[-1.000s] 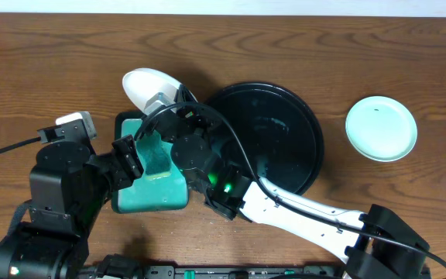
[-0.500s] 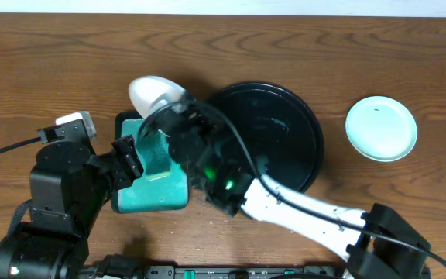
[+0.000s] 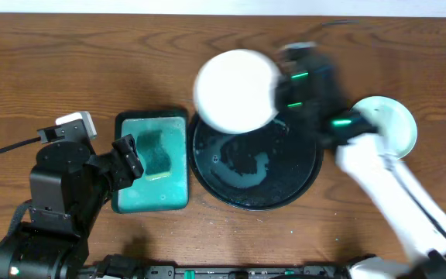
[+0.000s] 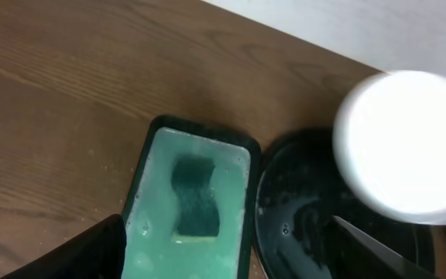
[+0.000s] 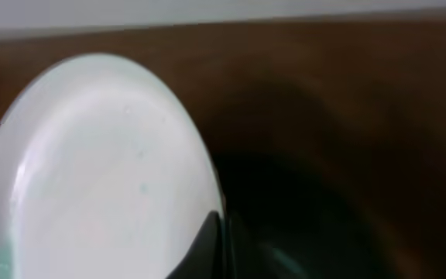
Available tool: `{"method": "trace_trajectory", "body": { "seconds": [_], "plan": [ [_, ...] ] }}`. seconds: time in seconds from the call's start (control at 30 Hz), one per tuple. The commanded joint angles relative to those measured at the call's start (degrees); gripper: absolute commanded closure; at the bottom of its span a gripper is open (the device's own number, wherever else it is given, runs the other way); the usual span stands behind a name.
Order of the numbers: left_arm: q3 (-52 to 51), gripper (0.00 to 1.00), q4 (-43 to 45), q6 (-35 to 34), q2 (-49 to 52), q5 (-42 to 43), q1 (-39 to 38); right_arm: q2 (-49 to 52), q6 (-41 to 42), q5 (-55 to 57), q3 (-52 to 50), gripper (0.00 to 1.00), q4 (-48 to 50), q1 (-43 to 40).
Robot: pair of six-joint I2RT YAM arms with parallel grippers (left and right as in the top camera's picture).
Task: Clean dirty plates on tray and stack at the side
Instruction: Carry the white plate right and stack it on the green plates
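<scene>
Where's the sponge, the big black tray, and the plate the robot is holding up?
sponge (image 4: 194, 198), left wrist view, middle of its dark green top.
black tray (image 3: 285, 167), overhead view, bare wet floor.
held plate (image 3: 236, 91), overhead view, centre of its white face.

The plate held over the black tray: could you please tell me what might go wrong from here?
1. The right tool pinches the plate only at its rim, and the overhead view is motion-blurred; it might slip and drop onto the wet-looking tray.
2. The other plate lies partly under the arm, so stacking could land off-centre or knock it.
</scene>
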Motion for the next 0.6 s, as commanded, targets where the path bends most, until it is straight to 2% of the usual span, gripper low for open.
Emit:
{"method": "trace_trajectory", "body": {
  "seconds": [0.0,0.1,0.23,0.33,0.43,0.47,0.5,0.57],
  "plan": [
    [0.94,0.19,-0.09,0.81,0.0,-0.72,0.24,-3.15,9.51,-2.93,0.26,0.99,-7.41,-13.05],
    [0.94,0.19,-0.09,0.81,0.0,-0.72,0.24,-2.1,9.42,1.44,0.17,0.99,-14.45,-25.64],
    [0.94,0.19,-0.11,0.81,0.0,-0.72,0.24,3.02,9.42,5.44,0.13,0.99,-17.75,-38.86],
    [0.94,0.19,-0.09,0.81,0.0,-0.72,0.24,8.85,9.42,4.57,0.13,0.99,-17.49,-45.22],
    [0.94,0.19,-0.09,0.81,0.0,-0.7,0.24,12.76,6.91,-0.5,0.13,0.96,-15.61,-46.86],
    [0.94,0.19,-0.11,0.81,0.0,-0.72,0.24,13.92,5.88,-2.29,0.13,0.73,-15.28,-46.88],
    [0.94,0.19,-0.09,0.81,0.0,-0.72,0.24,14.67,5.97,-3.17,0.13,0.57,-15.21,-46.71],
    [0.94,0.19,-0.09,0.81,0.0,-0.72,0.24,14.71,4.5,-8.96,0.15,0.49,-14.88,-45.97]
  ]
}}
